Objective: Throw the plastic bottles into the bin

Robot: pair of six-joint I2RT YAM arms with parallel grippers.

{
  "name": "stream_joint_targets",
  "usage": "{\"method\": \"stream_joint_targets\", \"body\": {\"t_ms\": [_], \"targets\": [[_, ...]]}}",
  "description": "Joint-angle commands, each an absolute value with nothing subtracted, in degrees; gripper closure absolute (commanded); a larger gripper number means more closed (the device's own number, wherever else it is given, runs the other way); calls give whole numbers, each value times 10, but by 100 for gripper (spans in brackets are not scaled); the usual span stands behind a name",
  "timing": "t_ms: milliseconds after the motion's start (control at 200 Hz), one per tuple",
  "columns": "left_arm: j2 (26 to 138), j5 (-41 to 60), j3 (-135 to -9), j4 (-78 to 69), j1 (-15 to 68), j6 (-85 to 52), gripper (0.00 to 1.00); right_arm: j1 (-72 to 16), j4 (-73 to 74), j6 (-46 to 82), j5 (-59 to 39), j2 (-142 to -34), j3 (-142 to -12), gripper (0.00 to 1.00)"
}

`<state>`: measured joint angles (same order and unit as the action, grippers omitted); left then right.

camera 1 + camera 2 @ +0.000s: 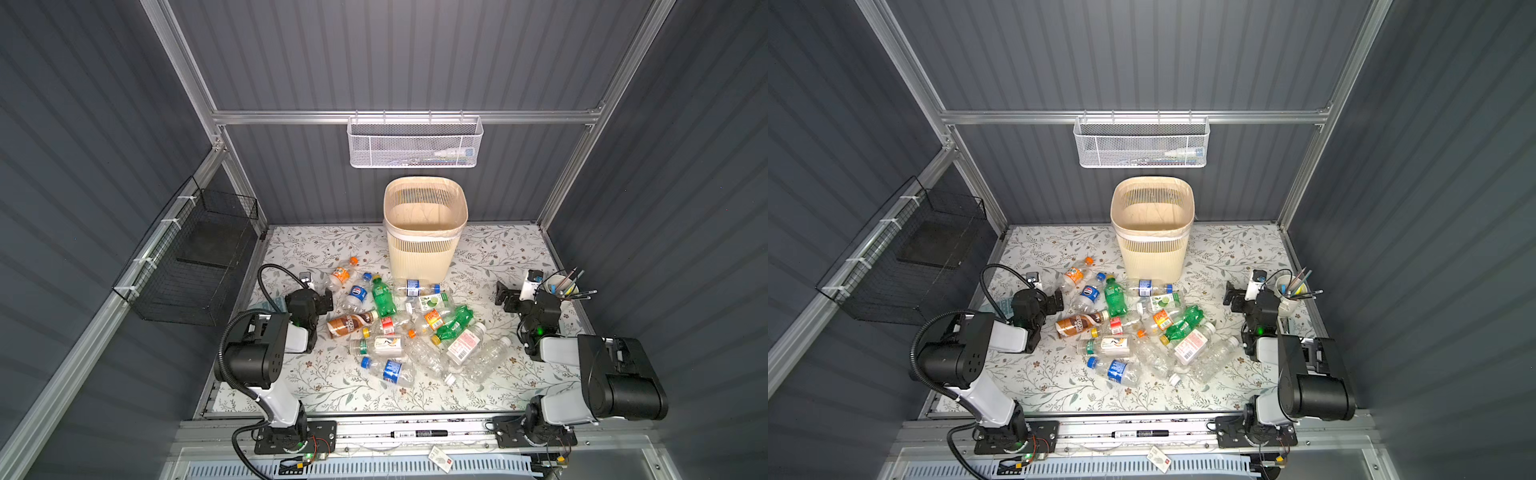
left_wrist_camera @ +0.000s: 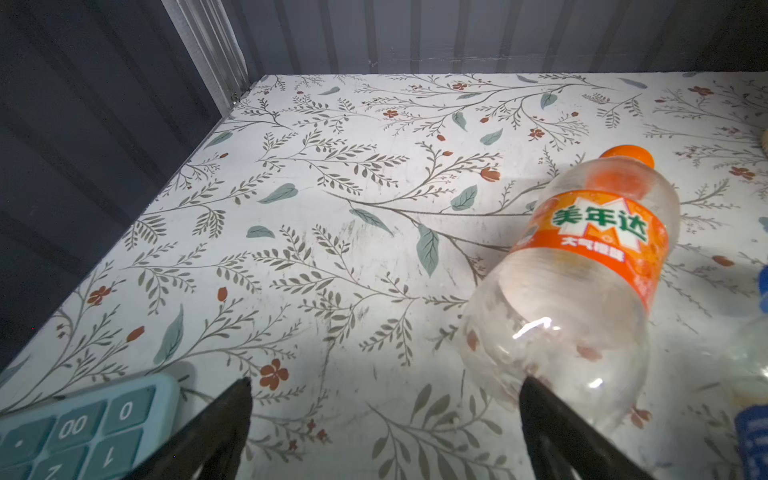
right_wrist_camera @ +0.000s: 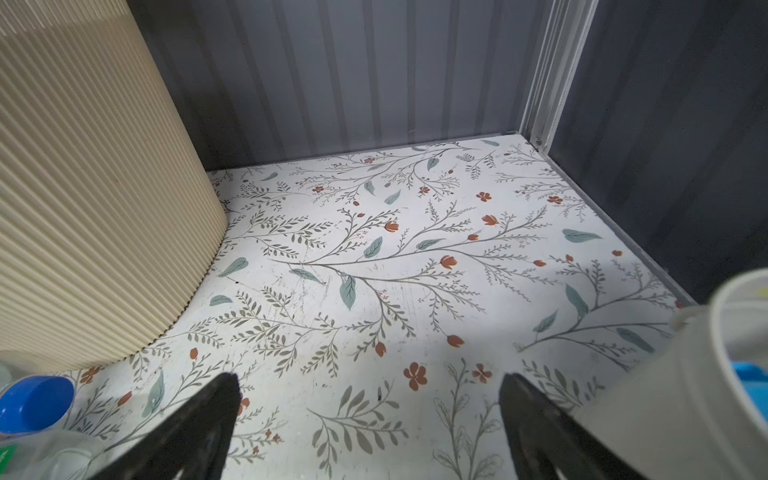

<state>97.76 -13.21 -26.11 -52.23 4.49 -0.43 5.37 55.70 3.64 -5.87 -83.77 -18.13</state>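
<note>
Left hand spread wide, empty, low near the left edge of the worktop, just beside the orange-capped bottle; right hand equally wide, empty, by the pen cup at the right edge. Best to slide over, straddle the label band, close gently — thin, round, prone to rolling. Plastic bottles heaped mid-worktop, none in the bin at the far edge — lined, apparently empty, bottom dimly seen.

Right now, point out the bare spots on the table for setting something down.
Bare: the back left corner beyond the orange-label bottle; back right, between the bin and the pen cup; the front strip before the bottle pile. Crowded: the middle, in front of the bin.
</note>
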Motion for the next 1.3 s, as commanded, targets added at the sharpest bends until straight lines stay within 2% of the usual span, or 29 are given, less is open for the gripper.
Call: {"method": "stream_joint_targets", "body": {"t_ms": [0,746,816,901,1071,1206,1291], "targets": [[984,-127,-271,-523,41,4,0,55,563,37,-61,-840,-187,1],[982,-127,-270,-526,41,4,0,55,566,40,-56,-834,-184,1],[958,-146,-285,-481,41,-4,0,55,543,46,-39,-804,-184,1],[901,-155,-318,-368,41,-8,0,55,407,73,-18,-722,-214,1],[795,-176,-337,-281,41,-46,0,55,-27,213,10,-578,-331,3],[762,-164,-375,-204,44,-65,0,54,-252,317,-8,-508,-362,5],[746,-164,-378,-198,54,-69,0,52,-330,374,-43,-466,-349,5]]}}
